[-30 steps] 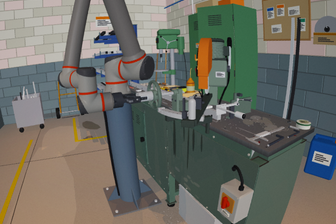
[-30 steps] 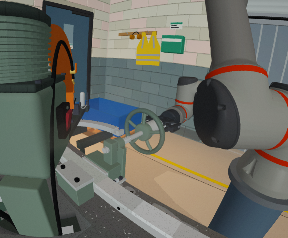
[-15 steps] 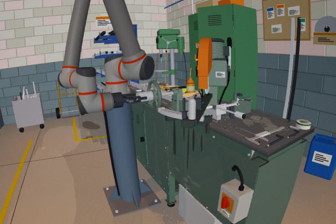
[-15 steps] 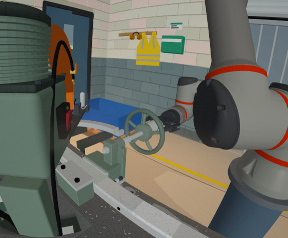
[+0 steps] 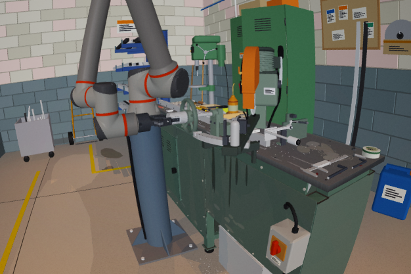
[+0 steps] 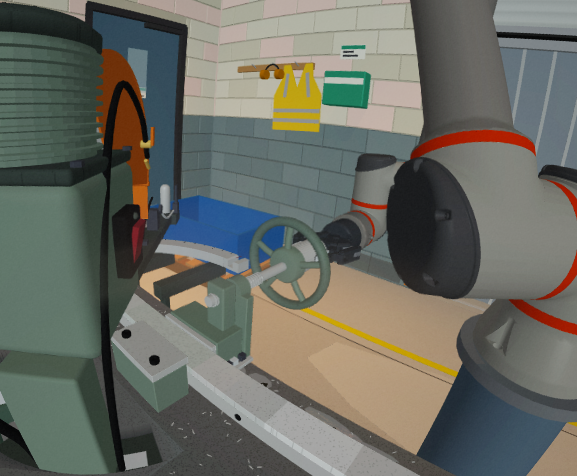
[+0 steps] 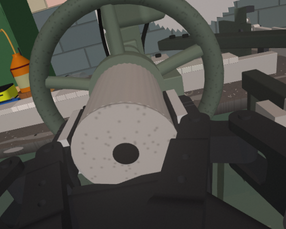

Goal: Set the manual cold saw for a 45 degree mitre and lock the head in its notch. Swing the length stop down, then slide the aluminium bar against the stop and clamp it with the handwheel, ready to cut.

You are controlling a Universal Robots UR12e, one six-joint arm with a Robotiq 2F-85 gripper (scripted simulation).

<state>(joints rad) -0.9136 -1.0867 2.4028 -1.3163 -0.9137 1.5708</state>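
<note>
The green handwheel (image 5: pixel 189 115) (image 6: pixel 290 263) (image 7: pixel 126 57) of the vise stands at the left end of the saw bench, with a pale ribbed hub (image 7: pixel 125 125) (image 5: pixel 177 117) (image 6: pixel 306 249) sticking out toward me. My gripper (image 5: pixel 166 119) (image 6: pixel 335 245) (image 7: pixel 123 117) reaches in level from the left, and its finger pads sit closed on either side of that hub. The saw head (image 5: pixel 262 81) with its orange blade guard (image 5: pixel 249 76) stands raised behind the vise. The aluminium bar (image 6: pixel 258 394) (image 7: pixel 250 66) lies along the bench.
A blue canister (image 5: pixel 393 191) stands on the floor right of the bench. An orange oil bottle (image 5: pixel 233 103) (image 7: pixel 20 72) sits behind the vise. The length-stop rod (image 5: pixel 282 136) juts out on the right side. Loose tools and a tape roll (image 5: pixel 370 152) lie on the bench top.
</note>
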